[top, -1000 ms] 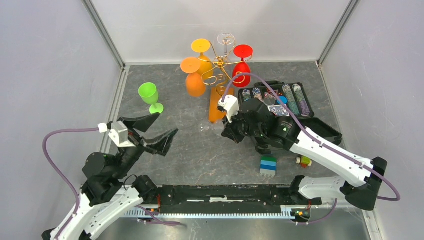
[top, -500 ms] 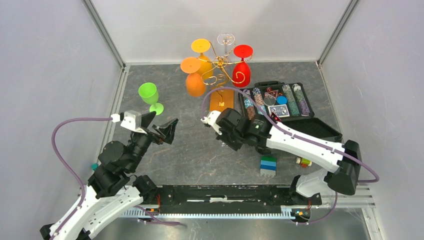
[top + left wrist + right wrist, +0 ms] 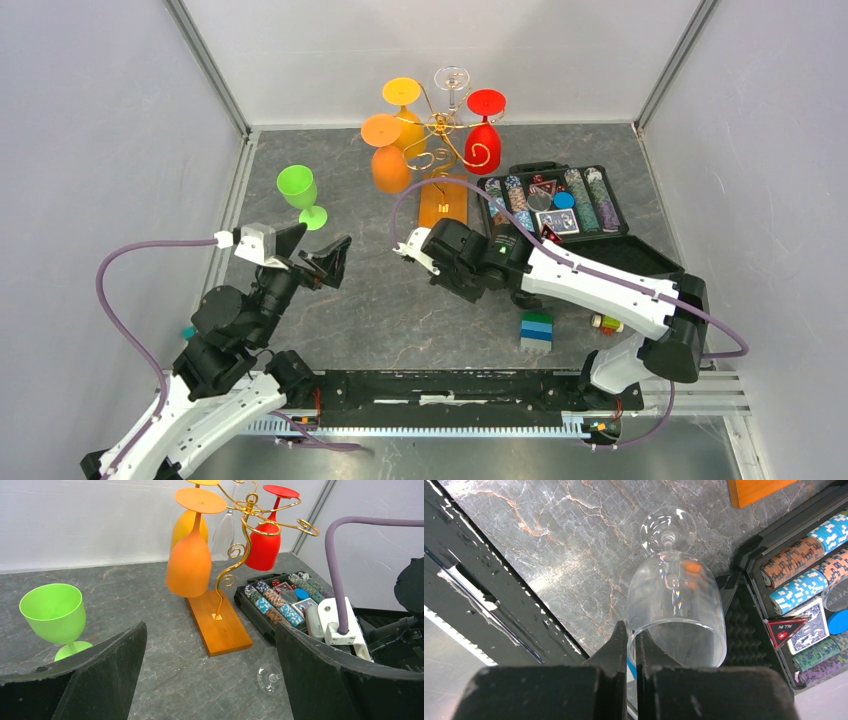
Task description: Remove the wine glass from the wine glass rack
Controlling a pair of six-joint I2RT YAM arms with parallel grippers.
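Right tool (image 3: 631,636) was clamped on the rim of the clear stemmed wine glass (image 3: 674,600). The glass was off the gold wire wine glass rack (image 3: 441,140), foot down, low over the grey marbled worktop (image 3: 380,300) near the rack's wooden base; left tool (image 3: 210,677) hung with jaws apart, empty. Judgement: lower straight and seat the foot flat before release, since a rim pinch could let it tip. The open black case (image 3: 640,258) alongside held rows of coloured poker chips (image 3: 590,200) and a card deck (image 3: 562,222).

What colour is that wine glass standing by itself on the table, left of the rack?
Lime green; the glass shows best in the left wrist view.
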